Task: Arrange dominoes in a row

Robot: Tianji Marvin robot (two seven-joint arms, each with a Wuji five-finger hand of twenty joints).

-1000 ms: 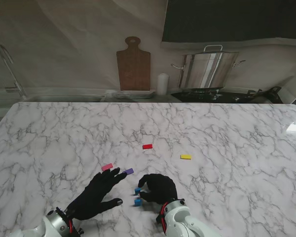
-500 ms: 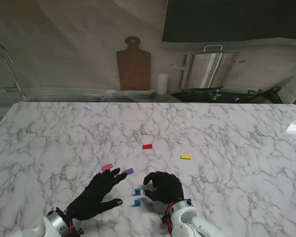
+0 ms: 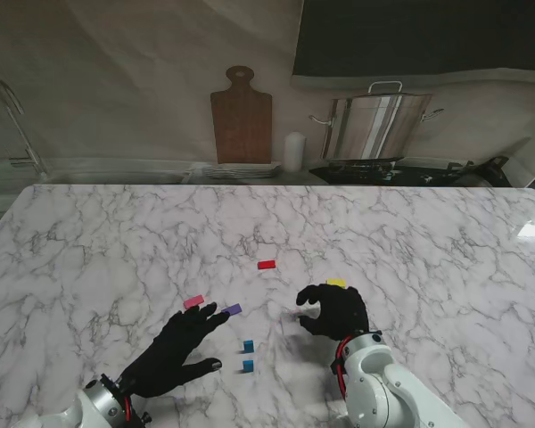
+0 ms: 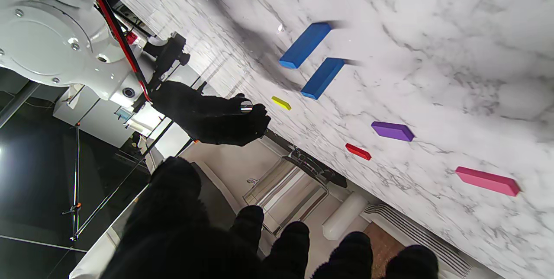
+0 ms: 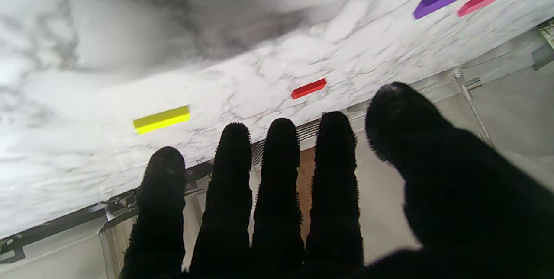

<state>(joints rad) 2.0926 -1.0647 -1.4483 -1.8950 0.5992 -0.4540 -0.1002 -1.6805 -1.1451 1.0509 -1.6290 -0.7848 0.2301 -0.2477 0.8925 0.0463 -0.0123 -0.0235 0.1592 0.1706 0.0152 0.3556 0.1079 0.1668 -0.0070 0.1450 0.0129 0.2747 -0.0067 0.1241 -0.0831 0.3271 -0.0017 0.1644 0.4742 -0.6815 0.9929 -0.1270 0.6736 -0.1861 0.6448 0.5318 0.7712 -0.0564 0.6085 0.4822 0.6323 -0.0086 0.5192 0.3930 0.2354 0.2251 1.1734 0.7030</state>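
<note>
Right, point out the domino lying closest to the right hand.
The small yellow domino, just beyond the right hand; red, purple, pink and blue ones lie farther off.

The marble table (image 3: 116, 232) stretches away from both hands to its far edge. Beyond that edge, well apart from the hands, a wooden cutting board (image 3: 242, 114) leans upright against the wall, ahead of the left hand. A white cylinder (image 3: 292, 152) stands just right of it, with a stack of plates (image 3: 241, 169) at the board's foot. A steel pot (image 3: 374, 125) sits ahead of the right hand.
</note>
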